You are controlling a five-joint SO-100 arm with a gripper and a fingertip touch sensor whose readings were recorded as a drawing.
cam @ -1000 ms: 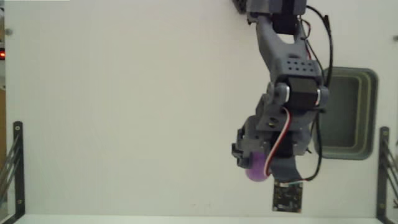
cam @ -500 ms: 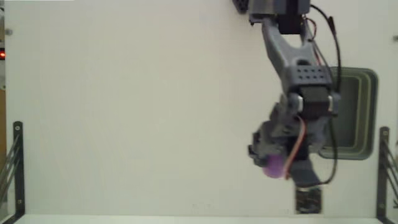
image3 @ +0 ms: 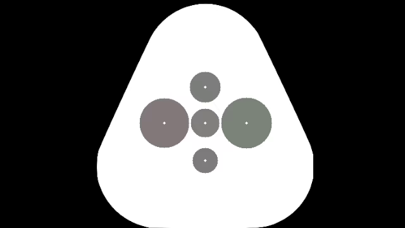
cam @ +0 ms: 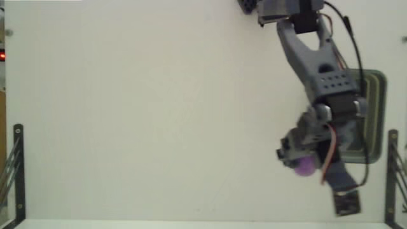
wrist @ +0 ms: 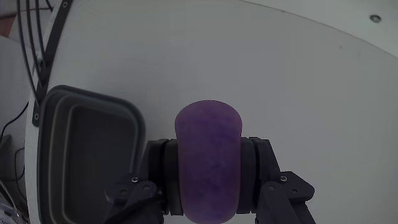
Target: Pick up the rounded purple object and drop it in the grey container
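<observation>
purple ball (wrist: 208, 162) is clamped in the gripper (wrist: 208, 186) jaws, lifted beside the grey container (wrist: 50, 155); drop not yet done.

White surface (cam: 140, 114) with black metal brackets at its edges

In the fixed view, one black bracket (cam: 14, 168) stands at the left edge and another (cam: 393, 172) at the right edge; a small red light (cam: 2, 56) glows at the far left. The wrist view shows black rods (wrist: 38, 37) at upper left.
</observation>
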